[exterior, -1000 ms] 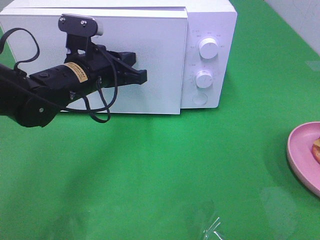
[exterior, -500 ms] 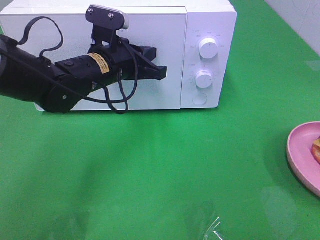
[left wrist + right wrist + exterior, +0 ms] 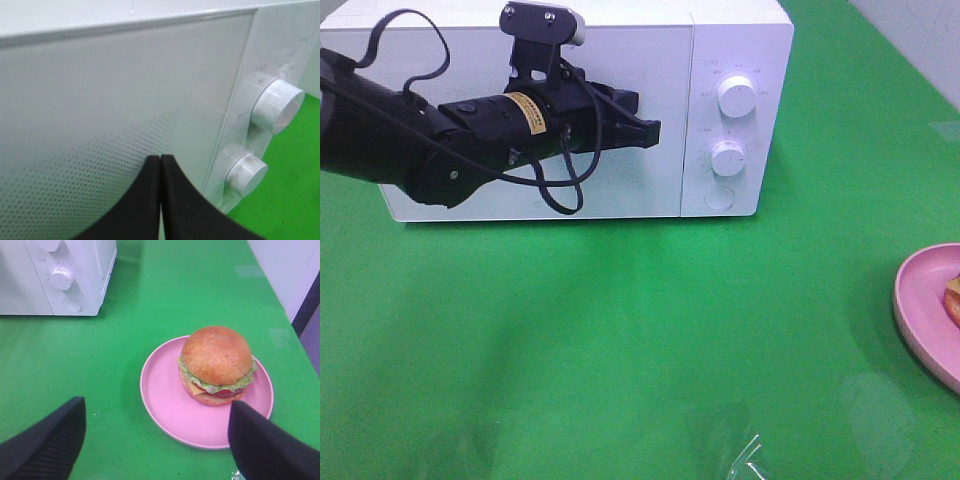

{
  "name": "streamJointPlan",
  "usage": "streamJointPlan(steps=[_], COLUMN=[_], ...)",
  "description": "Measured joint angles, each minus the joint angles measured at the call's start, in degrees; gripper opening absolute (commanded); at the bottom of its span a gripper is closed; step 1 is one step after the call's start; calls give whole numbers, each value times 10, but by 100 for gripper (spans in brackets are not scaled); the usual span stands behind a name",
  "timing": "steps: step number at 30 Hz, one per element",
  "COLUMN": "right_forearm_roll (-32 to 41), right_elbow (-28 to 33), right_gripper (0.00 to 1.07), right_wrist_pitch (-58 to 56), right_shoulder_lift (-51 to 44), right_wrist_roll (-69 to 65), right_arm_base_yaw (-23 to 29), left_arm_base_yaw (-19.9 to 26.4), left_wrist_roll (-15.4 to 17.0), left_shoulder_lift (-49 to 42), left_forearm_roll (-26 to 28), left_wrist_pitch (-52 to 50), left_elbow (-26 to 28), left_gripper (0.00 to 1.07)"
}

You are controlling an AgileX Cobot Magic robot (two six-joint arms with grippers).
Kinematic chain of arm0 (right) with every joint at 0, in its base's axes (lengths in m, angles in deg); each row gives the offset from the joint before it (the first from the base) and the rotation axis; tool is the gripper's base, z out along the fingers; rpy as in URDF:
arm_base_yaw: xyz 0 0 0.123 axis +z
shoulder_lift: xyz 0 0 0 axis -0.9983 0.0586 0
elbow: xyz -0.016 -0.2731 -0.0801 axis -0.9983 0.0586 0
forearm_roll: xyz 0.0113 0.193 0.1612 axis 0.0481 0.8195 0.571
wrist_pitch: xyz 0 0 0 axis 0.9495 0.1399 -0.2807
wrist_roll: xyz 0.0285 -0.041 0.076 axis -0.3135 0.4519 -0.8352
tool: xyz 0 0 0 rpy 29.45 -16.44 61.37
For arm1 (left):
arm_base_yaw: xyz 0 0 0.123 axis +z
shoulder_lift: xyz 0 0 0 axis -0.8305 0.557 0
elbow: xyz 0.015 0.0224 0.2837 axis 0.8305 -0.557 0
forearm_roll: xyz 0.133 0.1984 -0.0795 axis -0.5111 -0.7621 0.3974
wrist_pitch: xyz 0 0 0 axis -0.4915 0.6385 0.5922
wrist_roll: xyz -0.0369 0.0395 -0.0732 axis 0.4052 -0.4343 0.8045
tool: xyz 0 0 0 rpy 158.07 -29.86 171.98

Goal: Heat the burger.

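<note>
**On the plate, far right: burger not yet gripped**

On the pink plate (image 3: pixel 165 405), at the table's right edge and well apart from the microwave (image 3: pixel 740 60), the burger (image 3: pixel 216 365) is seen, sitting off-centre. It is judged light, soft and stacked: layers may slide, the bun may be crushed. A low, wide, gentle grip across the bun sides is advised, or the plate rim is taken instead. The right gripper (image 3: pixel 155 440) is held wide open short of the plate, empty. The left gripper (image 3: pixel 160 200) is closed, empty, at the microwave door.

Glossy-bunned burger (image 3: pixel 216 365) upright on pink plate (image 3: pixel 165 405)
</note>
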Motion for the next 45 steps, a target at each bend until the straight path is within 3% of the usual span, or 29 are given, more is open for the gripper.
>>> streamJointPlan(steps=[3,5,6,7,8,9,10,11,12,13,14,19,22,24,29,35,42,45], right_forearm_roll=[0,0,0,0,0,0,0,0,0,0,0,0,0,0,0,0,0,0], right_elbow=[0,0,0,0,0,0,0,0,0,0,0,0,0,0,0,0,0,0], right_gripper=[75,75,75,75,75,75,75,75,75,75,75,75,75,75,75,75,75,75], right_wrist_pitch=[0,0,0,0,0,0,0,0,0,0,0,0,0,0,0,0,0,0], right_shoulder_lift=[0,0,0,0,0,0,0,0,0,0,0,0,0,0,0,0,0,0], right_wrist_roll=[0,0,0,0,0,0,0,0,0,0,0,0,0,0,0,0,0,0], right_arm_base_yaw=[0,0,0,0,0,0,0,0,0,0,0,0,0,0,0,0,0,0], left_arm_base_yaw=[-1,-13,-13,-17,-17,-28,-40,-40,-45,-45,-54,-81,-84,-89,-89,-87,-40,12], left_wrist_roll=[14,23,23,24,24,24,24,24,24,24,24,26,26,26,26,26,20,-11], left_shoulder_lift=[-11,-38,-38,-44,-44,-54,-66,-66,-70,-70,-82,-110,-115,-137,-164,-194,-238,-265], left_forearm_roll=[-2,-2,-2,-2,-2,-3,-3,-3,-3,-3,1,17,24,64,97,99,103,109], left_wrist_pitch=[34,103,103,119,119,151,189,189,208,208,249,391,413,516,638,731,814,849], left_elbow=[0,-9,-9,-11,-11,-14,-14,-14,-14,-14,-14,-14,-14,-14,-14,-14,-14,-14], left_gripper=[3,18,18,35,35,56,67,67,85,85,97,101,101,101,101,100,100,100])
